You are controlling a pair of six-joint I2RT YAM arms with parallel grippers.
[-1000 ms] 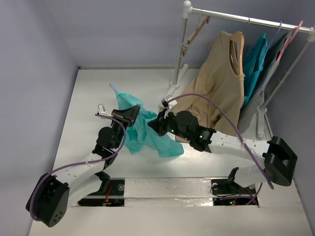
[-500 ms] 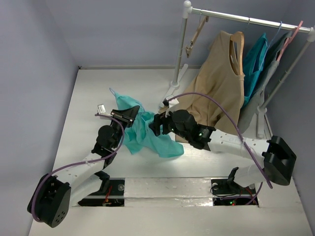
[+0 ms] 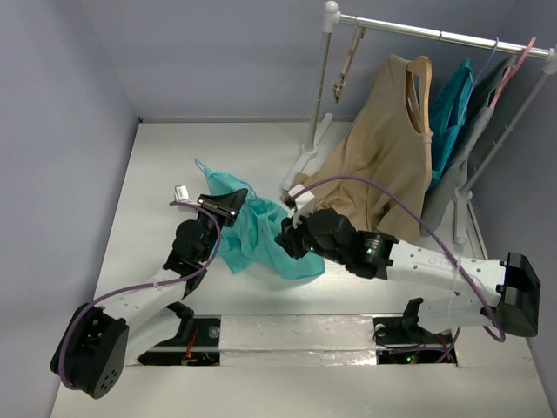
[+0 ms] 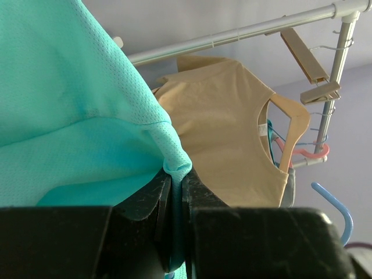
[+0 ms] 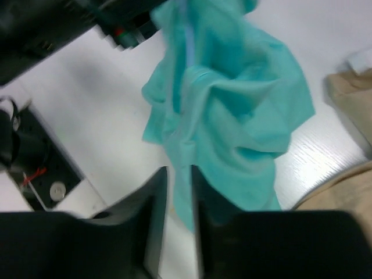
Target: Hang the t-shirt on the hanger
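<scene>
The turquoise t-shirt (image 3: 261, 235) hangs crumpled over the white table, lifted at its upper left. My left gripper (image 3: 230, 207) is shut on a fold of its fabric; the left wrist view shows the pinched fold (image 4: 174, 170) between the black jaws. The light-blue hanger's hook (image 3: 202, 165) sticks out above the shirt, and it also shows in the left wrist view (image 4: 343, 212). My right gripper (image 3: 289, 237) hovers at the shirt's right side. Its jaws stand a narrow gap apart (image 5: 179, 186) over the shirt's lower edge (image 5: 232, 116), holding nothing; this view is blurred.
A white clothes rack (image 3: 418, 30) stands at the back right with a bare wooden hanger (image 3: 346, 54), a tan sleeveless top (image 3: 383, 148) and a darker teal garment (image 3: 452, 109). Its foot (image 3: 305, 161) is just behind the shirt. The small white thing at left is the camera on my left gripper.
My right gripper has moved from the shirt's upper right edge toward the near side and lower, the arm stretching out flatter. The left gripper holds the shirt almost still.
</scene>
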